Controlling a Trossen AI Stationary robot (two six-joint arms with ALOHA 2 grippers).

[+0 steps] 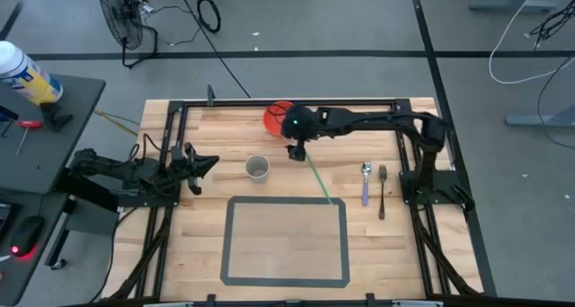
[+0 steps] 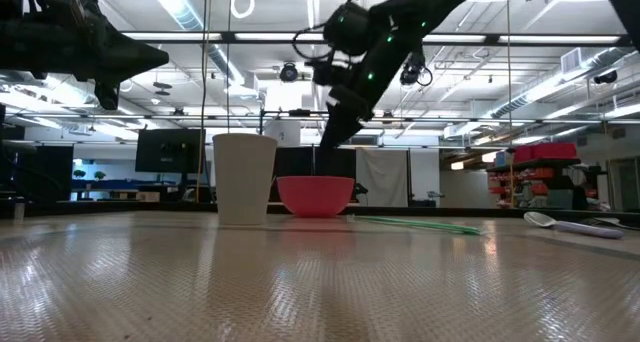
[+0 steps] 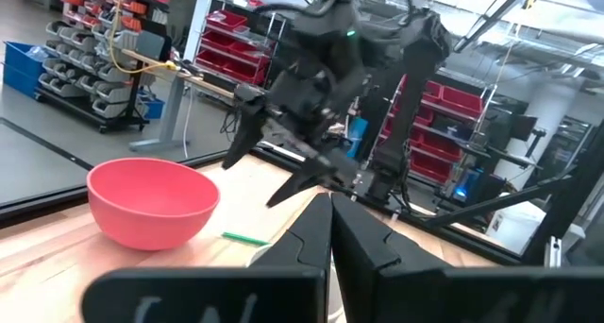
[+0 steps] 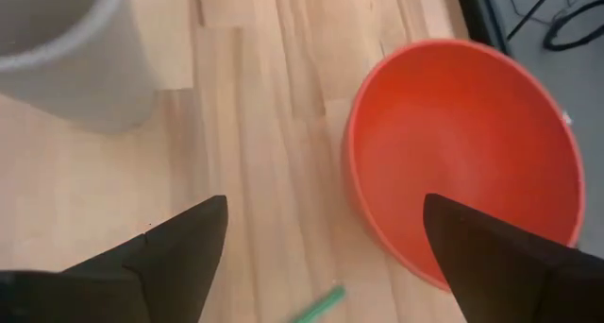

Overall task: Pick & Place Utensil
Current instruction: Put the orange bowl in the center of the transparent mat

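Overhead, the right gripper (image 1: 296, 151) hangs fingers apart (holding nothing) beside the red bowl (image 1: 275, 116); left gripper (image 1: 199, 164) closed

Illumination is bright and even, supplied by ceiling light strips (image 2: 180, 4) visible in the low view. On the bench (image 1: 207, 127) in the high view, shadows are soft and short. The low view renders the near bench surface blurred, with a sheen; the white cup (image 2: 244, 178) and red bowl (image 2: 315, 195) are moderately sharp. In the right wrist view, the fingers (image 4: 175, 247) appear as dark, soft-edged shapes, and the bowl rim shows slight blur.
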